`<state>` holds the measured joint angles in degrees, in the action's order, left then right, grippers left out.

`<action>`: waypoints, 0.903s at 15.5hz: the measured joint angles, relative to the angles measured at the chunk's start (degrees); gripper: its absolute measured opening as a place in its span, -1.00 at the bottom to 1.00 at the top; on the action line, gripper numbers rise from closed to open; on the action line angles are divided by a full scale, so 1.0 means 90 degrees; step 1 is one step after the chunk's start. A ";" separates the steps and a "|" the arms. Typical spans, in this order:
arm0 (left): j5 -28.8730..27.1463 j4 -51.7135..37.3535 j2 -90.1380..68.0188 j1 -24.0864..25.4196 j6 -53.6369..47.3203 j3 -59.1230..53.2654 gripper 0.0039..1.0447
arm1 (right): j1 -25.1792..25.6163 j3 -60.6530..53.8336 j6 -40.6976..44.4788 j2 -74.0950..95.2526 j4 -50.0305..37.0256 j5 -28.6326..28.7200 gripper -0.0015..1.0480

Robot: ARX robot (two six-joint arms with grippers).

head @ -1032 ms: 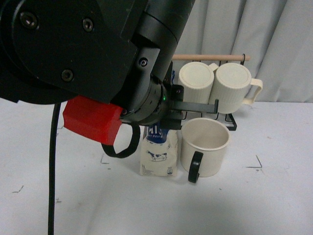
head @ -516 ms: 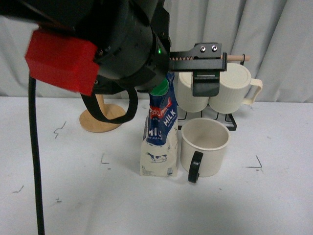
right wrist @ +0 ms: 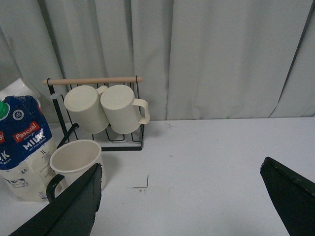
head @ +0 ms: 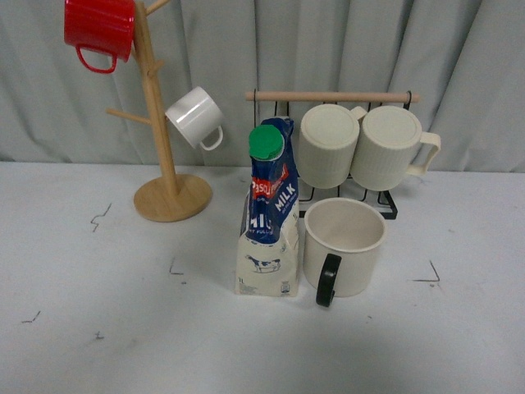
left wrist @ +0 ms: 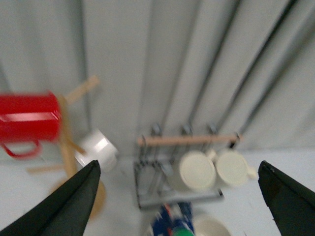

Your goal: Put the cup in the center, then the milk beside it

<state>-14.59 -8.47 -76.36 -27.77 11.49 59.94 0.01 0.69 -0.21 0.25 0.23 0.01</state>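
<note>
Both grippers' jaws stand apart, holding nothing; milk [head: 268, 222] upright mid-table [head: 123, 328], just beside cup [head: 344, 246].

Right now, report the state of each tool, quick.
Left tool: open, holding nothing.
Right tool: open, holding nothing.

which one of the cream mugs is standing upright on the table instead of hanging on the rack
The wide smooth cup with the black handle, standing mouth-up on the table right beside the milk carton. The two ribbed mugs hang sideways on the rack behind it.
</note>
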 joint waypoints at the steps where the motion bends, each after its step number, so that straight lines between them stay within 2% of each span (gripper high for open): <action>1: -0.0695 -0.0991 0.0529 0.0223 -0.0471 -0.0685 0.61 | 0.0000 0.0000 0.0000 0.0000 0.0000 0.0000 0.87; 2: -0.0629 -0.1258 0.1256 0.0680 -0.0828 -0.1579 0.37 | 0.0000 0.0000 0.0000 0.0000 0.0002 -0.0002 0.87; 4: -0.0015 -0.1353 0.2501 0.1647 -0.1059 -0.2929 -0.09 | 0.0000 0.0000 0.0000 0.0000 0.0000 0.0000 0.87; 6: 0.0435 -0.1732 0.3143 0.1911 -0.1161 -0.3818 -0.58 | 0.0000 0.0000 -0.0002 0.0000 -0.0002 0.0000 0.87; 8: 0.0687 -0.1843 0.3512 0.2166 -0.1180 -0.4588 -0.96 | 0.0000 0.0000 0.0000 0.0000 0.0000 -0.0002 0.87; 12: 0.1054 -0.1948 0.4342 0.2516 -0.1183 -0.5430 -0.97 | 0.0000 0.0000 0.0000 0.0000 0.0000 -0.0002 0.87; 13: 0.1477 -0.1899 0.4520 0.2829 -0.1185 -0.5586 -0.97 | 0.0000 0.0000 0.0000 0.0000 0.0000 0.0000 0.87; 14: 0.1511 -0.1851 0.4714 0.3116 -0.1183 -0.5731 -0.97 | 0.0000 0.0000 -0.0002 0.0000 0.0000 -0.0002 0.87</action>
<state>-0.99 -25.12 -33.93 0.27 0.84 8.36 0.01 0.69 -0.23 0.25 0.23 -0.01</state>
